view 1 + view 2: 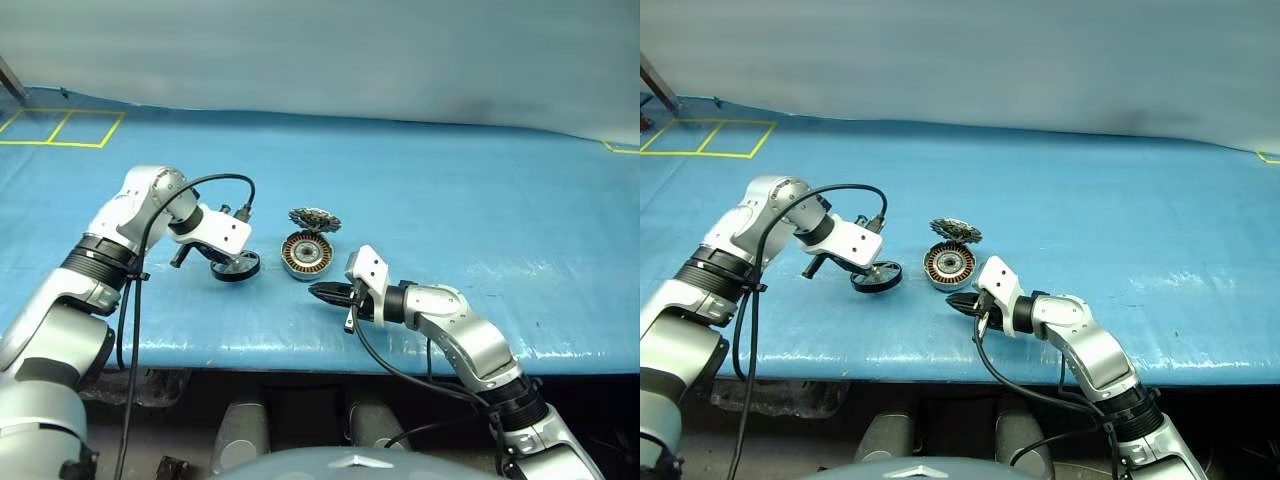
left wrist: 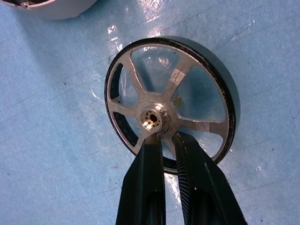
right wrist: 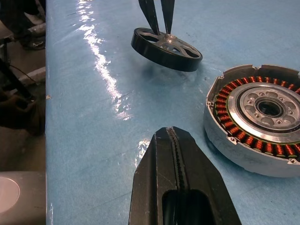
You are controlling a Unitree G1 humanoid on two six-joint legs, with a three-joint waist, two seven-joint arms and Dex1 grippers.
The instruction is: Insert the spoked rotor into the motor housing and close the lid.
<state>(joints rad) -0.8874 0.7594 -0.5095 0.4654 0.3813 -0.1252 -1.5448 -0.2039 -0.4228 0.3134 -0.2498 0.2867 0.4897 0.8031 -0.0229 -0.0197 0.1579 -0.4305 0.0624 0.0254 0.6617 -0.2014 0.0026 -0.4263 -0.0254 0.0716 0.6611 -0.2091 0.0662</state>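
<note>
spoked rotor [image 2: 171,101] is pinched by a spoke beside its hub in your left gripper [image 2: 168,136], tilted off the blue table [image 1: 480,200], left of the motor housing [image 1: 306,254]. your right gripper [image 3: 172,133] is clenched empty just in front of the housing, near the table's front edge. the lid [image 1: 314,218] behind the housing is hard to make out; open cloth lies on both sides.

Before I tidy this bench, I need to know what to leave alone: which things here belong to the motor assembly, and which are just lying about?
Belongs to the job:
- black ring-shaped spoked rotor, a spoke pinched by the left gripper
- round silver motor housing with copper windings
- grey slotted lid, behind the housing

Just there:
- blue table cover
- yellow tape marks
</note>
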